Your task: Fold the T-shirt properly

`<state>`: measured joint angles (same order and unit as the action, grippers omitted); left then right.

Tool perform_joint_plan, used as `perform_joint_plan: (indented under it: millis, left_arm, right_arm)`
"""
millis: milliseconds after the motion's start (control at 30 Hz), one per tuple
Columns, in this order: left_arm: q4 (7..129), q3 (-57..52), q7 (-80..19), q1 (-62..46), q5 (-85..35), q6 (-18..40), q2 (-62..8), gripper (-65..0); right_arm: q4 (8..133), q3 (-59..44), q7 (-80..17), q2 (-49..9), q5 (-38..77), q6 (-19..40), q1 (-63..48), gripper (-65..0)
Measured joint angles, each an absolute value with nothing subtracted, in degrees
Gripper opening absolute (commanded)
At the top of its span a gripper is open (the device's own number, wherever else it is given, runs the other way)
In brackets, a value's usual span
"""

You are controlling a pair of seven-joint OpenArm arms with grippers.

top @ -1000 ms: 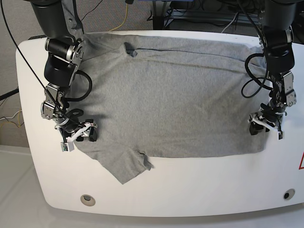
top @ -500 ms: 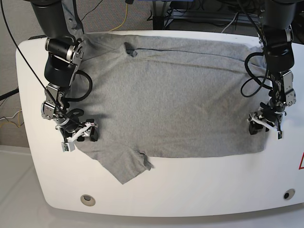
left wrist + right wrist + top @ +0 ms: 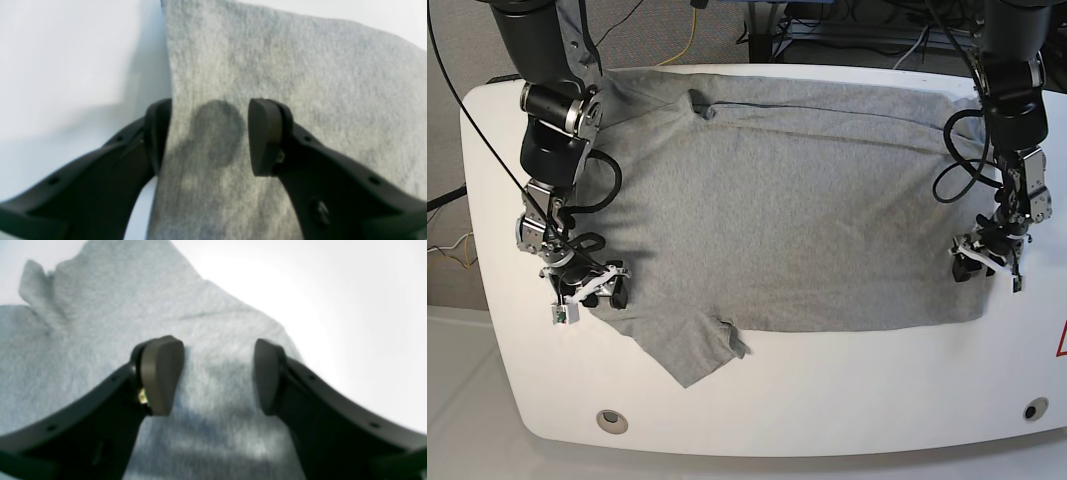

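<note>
The heather-grey T-shirt lies spread flat, plain side up, across the white table. One sleeve sticks out toward the near edge. My left gripper is open at the shirt's right side edge. In the left wrist view it straddles the T-shirt's border, with one finger over bare table and the other over cloth. My right gripper is open low at the shirt's left edge, near the sleeve. The right wrist view shows it with both fingers above the T-shirt, gripping nothing.
Two round fittings are set into the table's near rim, and a red triangle mark sits at its right edge. Cables run over the floor behind the table. Black arm cables loop beside each wrist.
My right gripper has shifted slightly toward the near edge of the table along the shirt's left side. The left gripper has barely moved, and both stay open.
</note>
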<state>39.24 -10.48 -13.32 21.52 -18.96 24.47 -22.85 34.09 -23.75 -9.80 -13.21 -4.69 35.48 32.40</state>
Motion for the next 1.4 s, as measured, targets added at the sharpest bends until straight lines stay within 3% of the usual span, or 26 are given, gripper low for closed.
perform_joint_plan:
  millis: [633,1400]
  left_arm:
    - [38.8,-10.3,-13.2,21.3,-18.7,26.9,-23.4,-31.9]
    - [38.9,-10.1,-13.3,21.3,-19.2,25.3,-23.6,-31.6]
  right_arm:
    - [36.2,-24.3,-15.7,-14.0,-4.1,36.5,32.2,-28.7]
    - [36.2,-24.3,-18.0,-12.7,-4.3,37.1,32.0,-28.9]
